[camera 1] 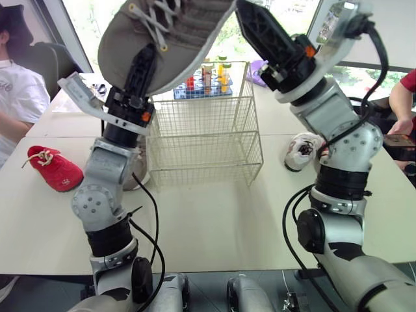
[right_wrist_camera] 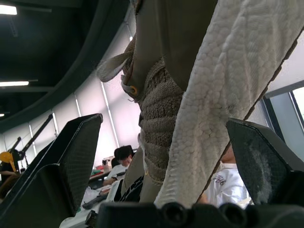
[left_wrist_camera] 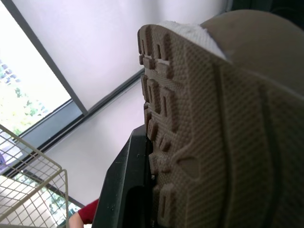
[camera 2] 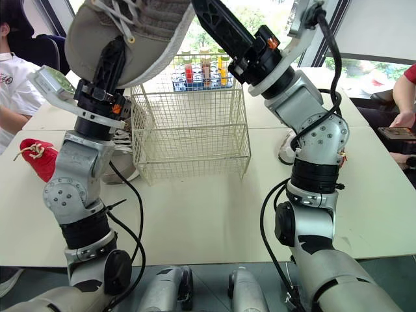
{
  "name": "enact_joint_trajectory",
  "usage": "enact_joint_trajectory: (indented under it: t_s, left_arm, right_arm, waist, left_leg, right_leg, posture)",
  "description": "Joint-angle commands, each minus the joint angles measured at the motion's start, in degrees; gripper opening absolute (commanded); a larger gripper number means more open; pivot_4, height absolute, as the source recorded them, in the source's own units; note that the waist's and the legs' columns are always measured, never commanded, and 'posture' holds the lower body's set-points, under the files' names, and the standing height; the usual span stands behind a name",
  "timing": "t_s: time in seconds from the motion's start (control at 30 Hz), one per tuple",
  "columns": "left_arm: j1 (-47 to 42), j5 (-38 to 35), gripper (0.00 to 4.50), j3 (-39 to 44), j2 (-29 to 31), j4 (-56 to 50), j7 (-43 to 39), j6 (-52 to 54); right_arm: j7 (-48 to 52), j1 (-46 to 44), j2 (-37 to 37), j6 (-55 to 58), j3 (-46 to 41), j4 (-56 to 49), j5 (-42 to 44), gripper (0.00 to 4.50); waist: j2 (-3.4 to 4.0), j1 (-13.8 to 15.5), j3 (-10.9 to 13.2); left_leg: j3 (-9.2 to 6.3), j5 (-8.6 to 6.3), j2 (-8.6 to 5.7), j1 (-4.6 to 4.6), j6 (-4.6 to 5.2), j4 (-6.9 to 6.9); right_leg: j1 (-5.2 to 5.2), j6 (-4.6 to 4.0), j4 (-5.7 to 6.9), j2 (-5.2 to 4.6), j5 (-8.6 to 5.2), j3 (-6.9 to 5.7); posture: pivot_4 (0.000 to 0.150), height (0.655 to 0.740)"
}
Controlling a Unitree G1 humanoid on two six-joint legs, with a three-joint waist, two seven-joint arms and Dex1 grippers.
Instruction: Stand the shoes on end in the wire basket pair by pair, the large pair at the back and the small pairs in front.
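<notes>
A large taupe shoe [camera 1: 169, 32] with a white sole hangs high over the cream wire basket [camera 1: 205, 140], which has nothing in it. My left gripper [camera 1: 146, 55] is shut on the shoe from below, one black finger [left_wrist_camera: 128, 180] flat against its tread. My right gripper [right_wrist_camera: 164, 122] is open at the shoe's other end, with a finger on each side of the shoe and a gap on one side. A small red shoe [camera 1: 55, 169] lies on the table to the left. A small white shoe [camera 1: 302, 151] lies right of the basket. Another pale shoe [camera 2: 120, 159] sits behind my left arm.
Behind the basket stands a blue rack of coloured tubes [camera 1: 205, 81]. A person in white [camera 1: 16, 97] sits at the far left. At the right table edge is a person's arm in a red sleeve [camera 1: 400, 104]. The near tabletop [camera 1: 214, 221] is bare.
</notes>
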Motion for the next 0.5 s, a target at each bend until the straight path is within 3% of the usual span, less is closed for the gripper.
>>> enact_joint_trajectory:
  t_s: [0.03,0.5]
  left_arm:
    - [0.9,-1.3,0.69,-2.3,0.7,-3.1,-1.9,-0.6]
    - [1.3,-7.7,0.69,-1.5,1.8,-4.2,-0.6,-4.7]
  right_arm:
    - [1.4,-3.2,-0.3,-0.9,0.1,-0.1,0.7,4.47]
    - [3.3,0.0,-3.3,-3.6,1.3,2.2,-6.2,4.47]
  waist:
    - [0.00,0.0,0.0]
    - [0.00,0.0,0.0]
  left_leg:
    - [0.00,0.00,0.00,0.00,0.00,0.00]
    - [-0.01,-0.02,0.02,0.00,0.02,-0.02]
  right_leg:
    - [0.00,0.00,0.00,0.00,0.00,0.00]
    - [0.00,-0.01,-0.05,-0.01,0.00,0.00]
  posture:
    - [0.150,0.7351]
    - [0.150,0.7351]
